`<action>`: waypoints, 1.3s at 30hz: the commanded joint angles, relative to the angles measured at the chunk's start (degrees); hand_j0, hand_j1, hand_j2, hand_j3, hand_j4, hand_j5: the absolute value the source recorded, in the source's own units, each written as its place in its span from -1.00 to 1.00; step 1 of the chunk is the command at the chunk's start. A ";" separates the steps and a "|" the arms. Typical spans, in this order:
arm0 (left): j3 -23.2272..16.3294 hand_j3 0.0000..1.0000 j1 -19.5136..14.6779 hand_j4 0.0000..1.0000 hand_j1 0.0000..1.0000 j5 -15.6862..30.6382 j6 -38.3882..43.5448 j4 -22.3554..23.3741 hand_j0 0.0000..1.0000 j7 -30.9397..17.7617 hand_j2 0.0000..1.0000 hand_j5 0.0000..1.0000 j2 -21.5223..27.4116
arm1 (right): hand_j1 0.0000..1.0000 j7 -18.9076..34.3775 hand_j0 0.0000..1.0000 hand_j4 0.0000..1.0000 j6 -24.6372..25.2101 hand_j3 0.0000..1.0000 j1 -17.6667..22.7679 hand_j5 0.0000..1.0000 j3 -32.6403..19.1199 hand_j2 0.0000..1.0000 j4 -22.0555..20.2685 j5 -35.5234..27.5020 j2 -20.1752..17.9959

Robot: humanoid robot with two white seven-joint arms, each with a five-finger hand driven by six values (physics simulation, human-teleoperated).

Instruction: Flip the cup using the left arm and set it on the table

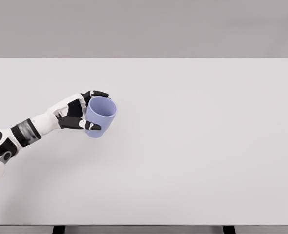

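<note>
A pale blue-violet cup (pixel 101 117) is at the left side of the white table (pixel 193 146). Its open mouth faces up and slightly toward the right, and it looks tilted. My left hand (pixel 89 109) wraps around its left side, with fingers over the rim at the top and the thumb low on the wall near the base. I cannot tell whether the cup's base touches the table. The white left arm enters from the lower left. The right arm does not show.
The table's front edge runs along the bottom of the picture, with dark legs showing beneath it. A grey wall stands behind the far edge.
</note>
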 commanded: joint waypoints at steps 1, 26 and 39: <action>-0.03 0.49 0.00 0.49 0.49 0.09 -0.11 0.39 0.49 -0.04 0.49 0.49 -0.25 | 1.00 0.02 1.00 1.00 -0.01 1.00 0.00 1.00 0.00 1.00 0.00 -0.01 0.00; 0.06 0.90 1.32 0.90 0.90 -2.02 -0.20 2.15 0.90 -0.04 0.90 0.90 -1.74 | 1.00 0.02 1.00 1.00 -0.01 1.00 0.00 1.00 0.00 1.00 0.00 -0.01 0.00; 0.33 1.00 0.88 1.00 1.00 -2.29 -2.40 1.27 1.00 -0.04 1.00 1.00 1.86 | 1.00 0.02 1.00 1.00 -0.01 1.00 0.00 1.00 0.00 1.00 0.00 -0.01 0.00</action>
